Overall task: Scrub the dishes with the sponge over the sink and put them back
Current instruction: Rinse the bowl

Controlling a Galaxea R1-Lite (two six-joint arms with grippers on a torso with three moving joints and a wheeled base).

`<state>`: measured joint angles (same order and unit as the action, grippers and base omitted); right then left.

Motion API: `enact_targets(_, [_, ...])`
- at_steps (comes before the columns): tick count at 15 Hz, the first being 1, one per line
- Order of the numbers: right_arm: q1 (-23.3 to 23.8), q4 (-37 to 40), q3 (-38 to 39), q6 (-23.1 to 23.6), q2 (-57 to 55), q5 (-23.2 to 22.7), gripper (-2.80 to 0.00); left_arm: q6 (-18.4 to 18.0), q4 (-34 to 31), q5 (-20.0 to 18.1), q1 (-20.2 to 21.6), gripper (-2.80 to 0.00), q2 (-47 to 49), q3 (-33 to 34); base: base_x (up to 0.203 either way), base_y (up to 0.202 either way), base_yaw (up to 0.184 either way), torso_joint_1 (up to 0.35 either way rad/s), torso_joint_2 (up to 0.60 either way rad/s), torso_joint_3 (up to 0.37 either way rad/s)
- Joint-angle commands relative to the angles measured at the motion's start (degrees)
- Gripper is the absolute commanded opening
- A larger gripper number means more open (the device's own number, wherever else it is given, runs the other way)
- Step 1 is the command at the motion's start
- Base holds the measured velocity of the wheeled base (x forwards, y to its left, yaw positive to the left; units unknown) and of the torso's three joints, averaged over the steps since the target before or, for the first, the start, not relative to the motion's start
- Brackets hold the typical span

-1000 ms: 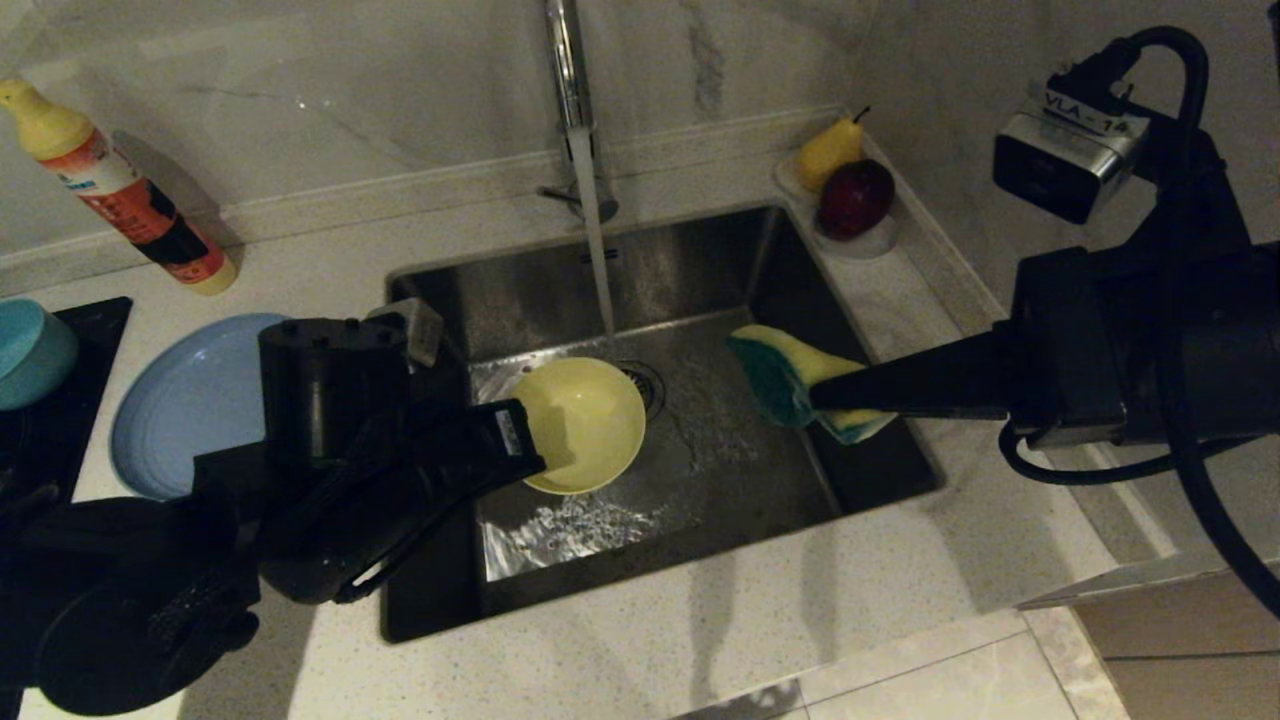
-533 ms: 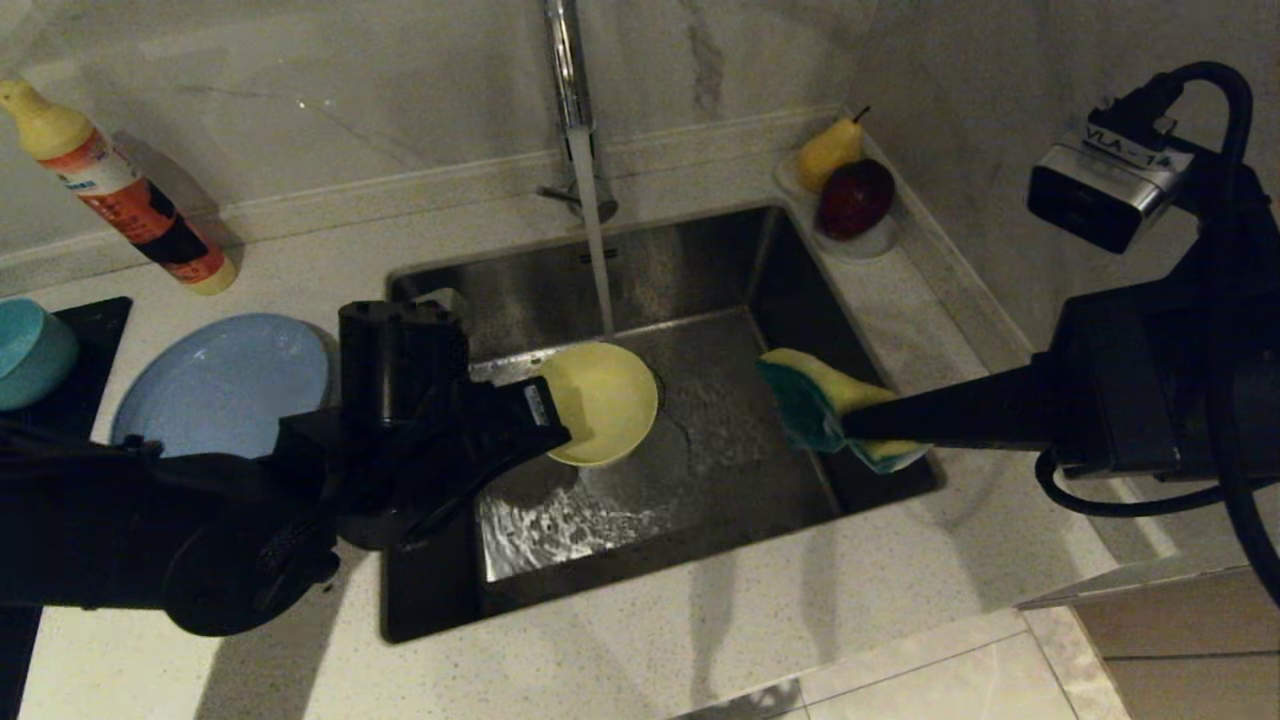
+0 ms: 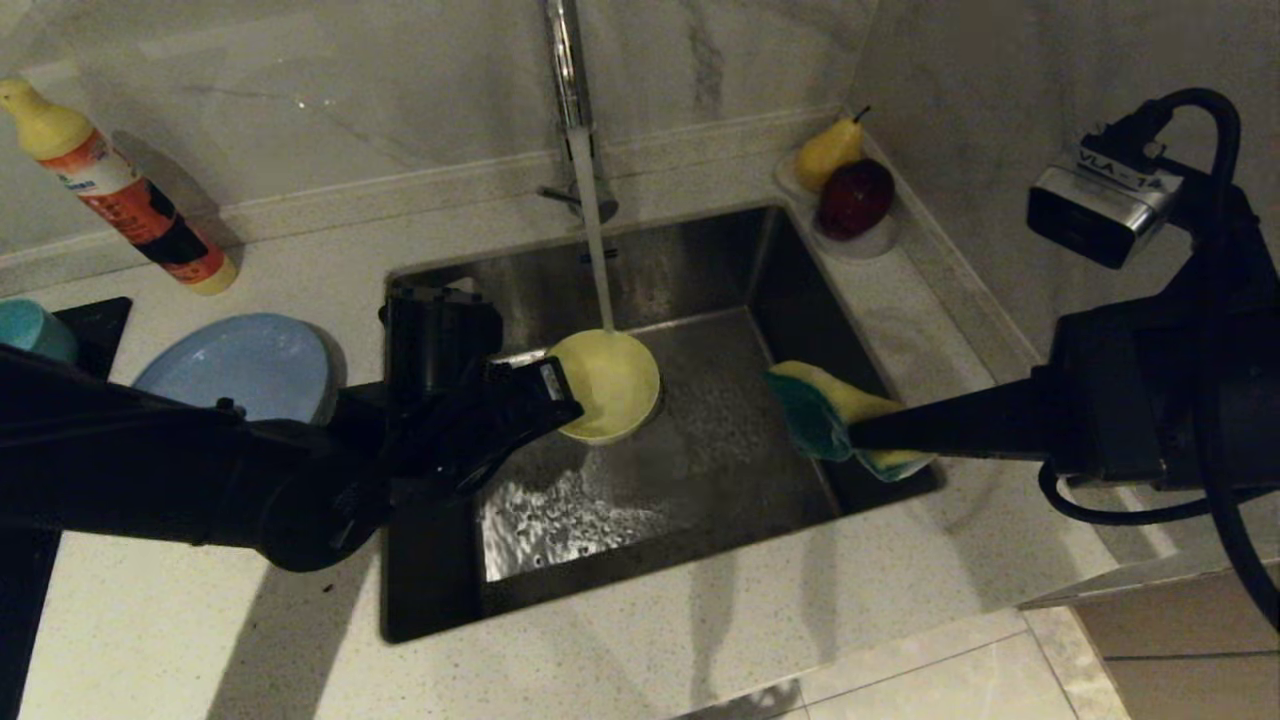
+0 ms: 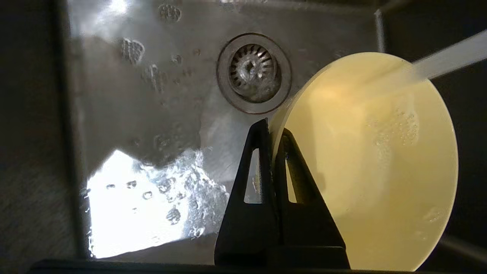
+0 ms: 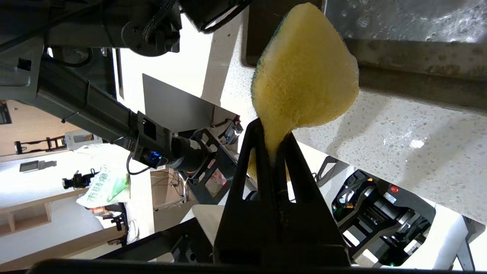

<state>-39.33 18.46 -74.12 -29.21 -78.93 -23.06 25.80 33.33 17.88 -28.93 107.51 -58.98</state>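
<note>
Now we see the left gripper [image 3: 560,400] clamping the yellow bowl [image 3: 608,385] mid-frame, mouth tipped rightward under the tap; the right gripper [image 3: 850,432] pinches the sponge [image 5: 304,76], whose yellow face both the head and wrist views show.

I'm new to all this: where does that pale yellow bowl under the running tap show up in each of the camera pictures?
Head view: the pale yellow bowl sits mid-picture over the steel sink, its rim pinched by the left gripper.
Left wrist view: it fills the right half.
Right wrist view: not in it; only the yellow sponge shows.
Shared landmark: the water stream hitting the bowl.
</note>
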Motion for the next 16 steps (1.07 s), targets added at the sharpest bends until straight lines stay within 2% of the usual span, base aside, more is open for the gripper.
enact_targets(1, [0.0,0.1,0.1,-0.1,-0.4,-0.1,-2.80,0.2,-0.3,0.1,0.3,-2.80,2.5,-3.0,0.000,0.000,0.000,0.000,0.00,0.000])
enact_targets(5, [1.0,-3.0,1.6,0.0,-0.8,-0.2,-2.80,0.3,-1.8,0.1,0.4,-2.80,3.9,-5.7,0.000,0.000,0.000,0.000,0.00,0.000])
enact_targets(12, [1.0,-3.3,2.5,0.0,-0.7,-0.3,-2.80,0.3,-1.8,0.3,0.6,-2.80,0.6,-2.1,0.000,0.000,0.000,0.000,0.00,0.000])
enact_targets(14, [1.0,-3.3,2.7,0.0,-0.8,-0.4,-2.80,-0.9,-1.1,1.0,2.1,-2.80,-1.1,0.5,0.000,0.000,0.000,0.000,0.00,0.000])
enact_targets(16, [1.0,-3.3,3.0,-0.1,-0.5,-1.0,-2.80,-5.7,-0.9,1.4,5.7,-2.80,-3.3,1.0,0.000,0.000,0.000,0.000,0.00,0.000])
